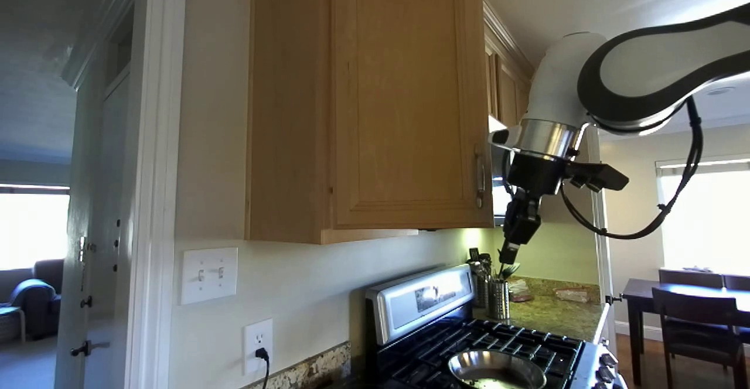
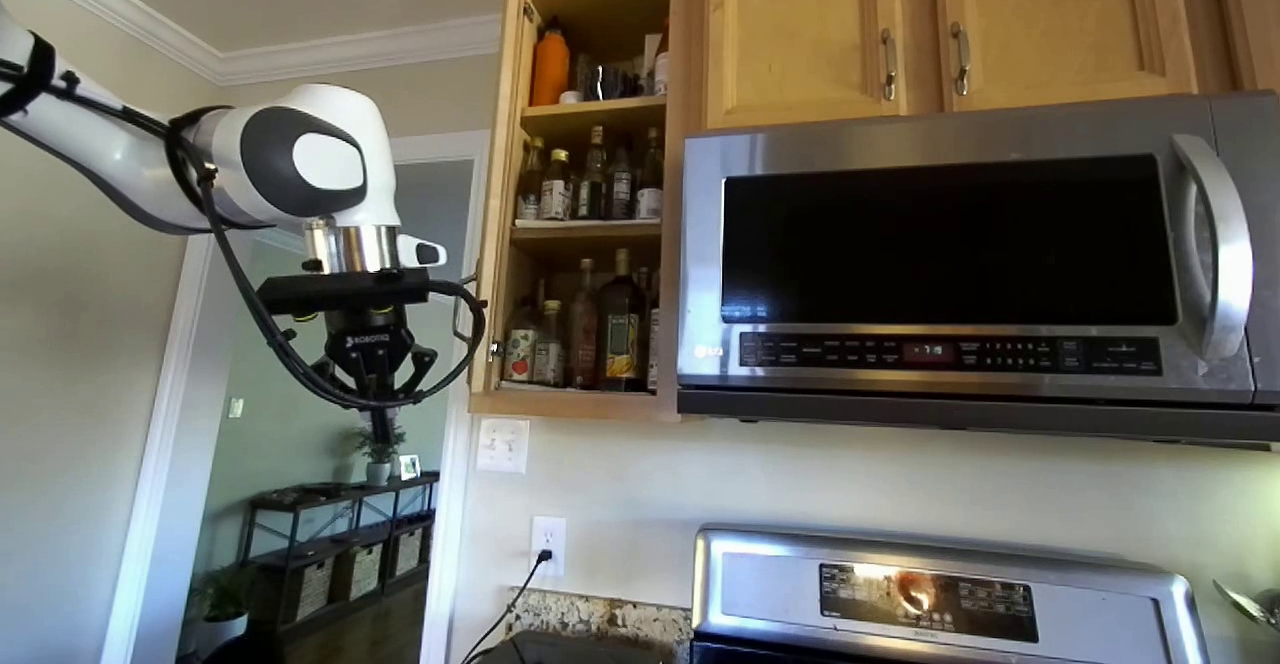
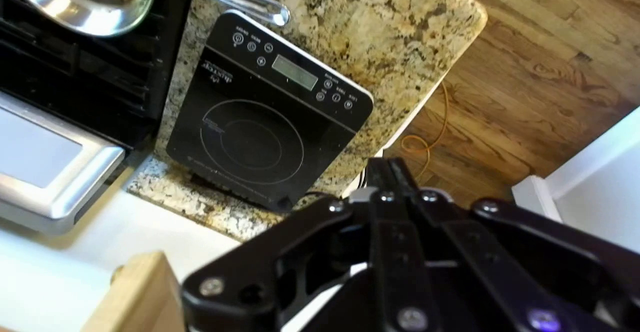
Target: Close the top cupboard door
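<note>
Cupboard door (image 1: 404, 102), flat-paneled wood, standing open; black gripper (image 1: 508, 254) hanging at its five o'clock in exterior view, fingers (image 3: 379, 174) meeting, holding nothing.

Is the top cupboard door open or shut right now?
Open. The top cupboard door stands swung out from its cabinet, leaving bottles on the shelves exposed in an exterior view.

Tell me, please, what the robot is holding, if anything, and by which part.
Nothing is held: the gripper has its jaws shut together, and the top cupboard door stands open, ungripped.
</note>
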